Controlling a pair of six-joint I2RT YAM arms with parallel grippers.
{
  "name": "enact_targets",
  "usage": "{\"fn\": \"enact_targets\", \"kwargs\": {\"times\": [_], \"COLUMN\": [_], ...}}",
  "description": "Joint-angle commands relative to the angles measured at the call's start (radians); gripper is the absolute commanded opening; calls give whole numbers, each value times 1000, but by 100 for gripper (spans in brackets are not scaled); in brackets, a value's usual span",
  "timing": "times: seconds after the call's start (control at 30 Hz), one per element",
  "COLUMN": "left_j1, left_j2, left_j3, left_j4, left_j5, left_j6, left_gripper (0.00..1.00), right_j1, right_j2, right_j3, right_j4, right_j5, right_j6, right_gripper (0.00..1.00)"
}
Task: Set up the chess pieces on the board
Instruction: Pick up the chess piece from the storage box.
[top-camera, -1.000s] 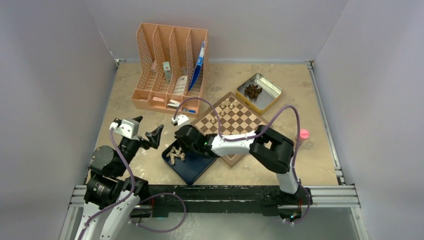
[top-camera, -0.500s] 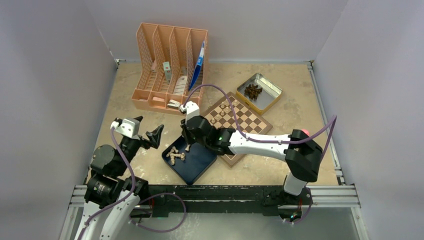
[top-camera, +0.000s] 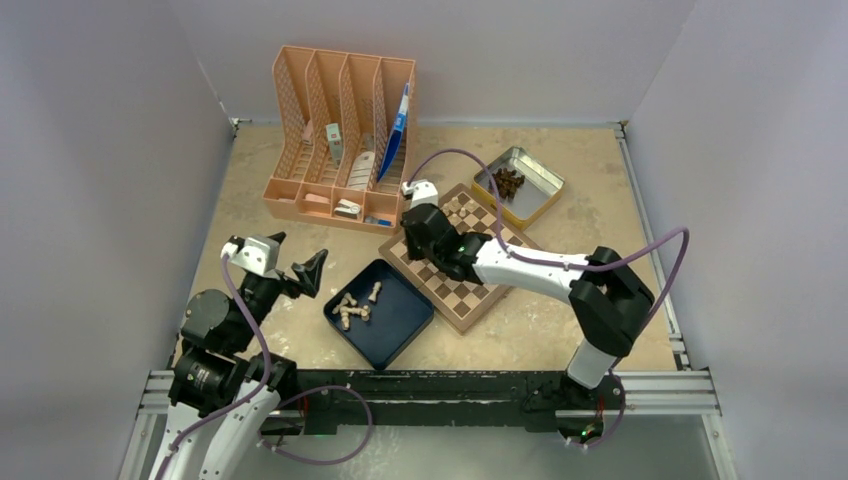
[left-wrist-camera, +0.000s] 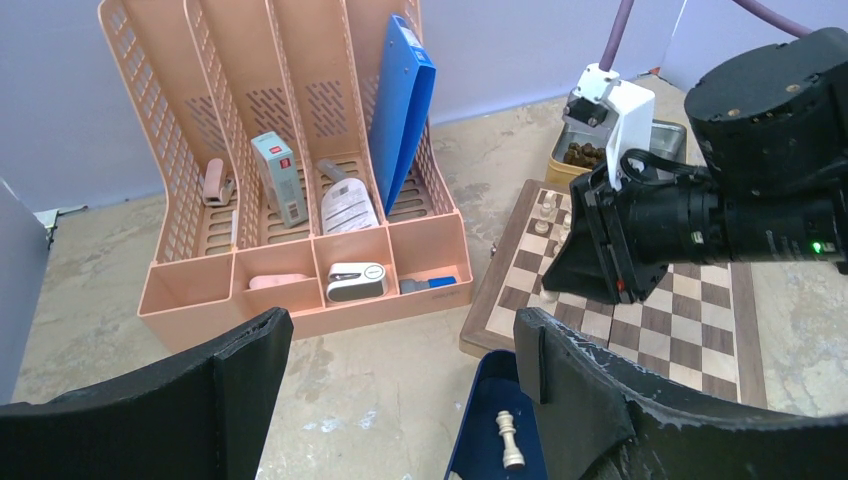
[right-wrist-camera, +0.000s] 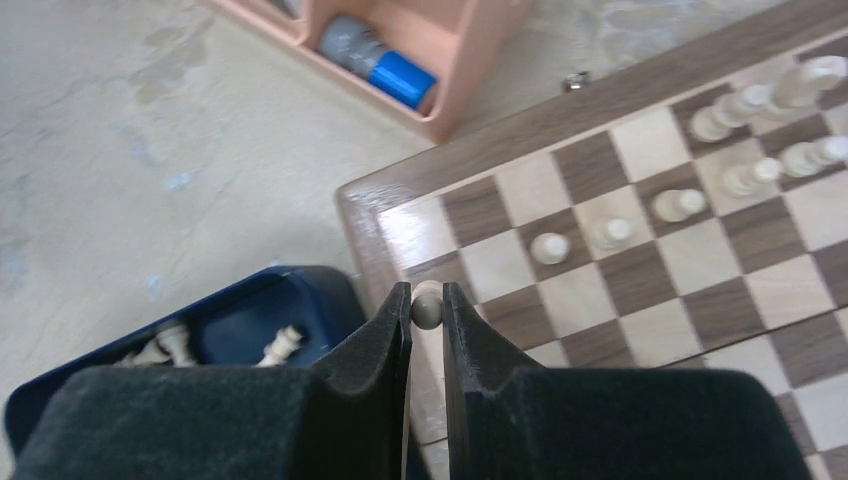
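Right gripper (right-wrist-camera: 427, 295) clamping pale chess piece (right-wrist-camera: 427, 308), hovering over board (right-wrist-camera: 600, 95) corner beside blue tray (right-wrist-camera: 240, 320). Other chess pieces (top-camera: 350, 308) lying in tray, several standing on board. Left gripper (left-wrist-camera: 400, 335) hanging with jaws apart, empty.

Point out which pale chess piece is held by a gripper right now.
The round-topped piece pinched in the right gripper, over the board's edge beside the blue tray. The other pieces stand free on squares or lie in the tray.

Right gripper (top-camera: 413, 243) over board (top-camera: 456, 296); pieces (top-camera: 352, 308) in tray (top-camera: 396, 326).
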Motion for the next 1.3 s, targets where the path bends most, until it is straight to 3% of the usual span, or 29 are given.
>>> {"fn": "enact_targets", "kwargs": {"times": [0.0, 0.47, 0.97, 1.27], "left_j1": [1, 1, 2, 2], "left_j2": [-6, -6, -10, -12], "left_j3": [32, 32, 30, 30], "left_j4": [22, 23, 24, 23], "left_j5": [-2, -4, -1, -3], "left_j6": [-12, -10, -11, -12], "left_gripper": [82, 82, 82, 82], "right_j1": [-45, -85, -96, -96], "right_j2": [-26, 108, 139, 131], "right_j3": [-12, 22, 18, 19], "right_j4": [35, 57, 72, 63], "right_j5": [18, 41, 37, 21], "right_j6": [0, -4, -6, -4], "right_gripper": [16, 16, 17, 28]}}
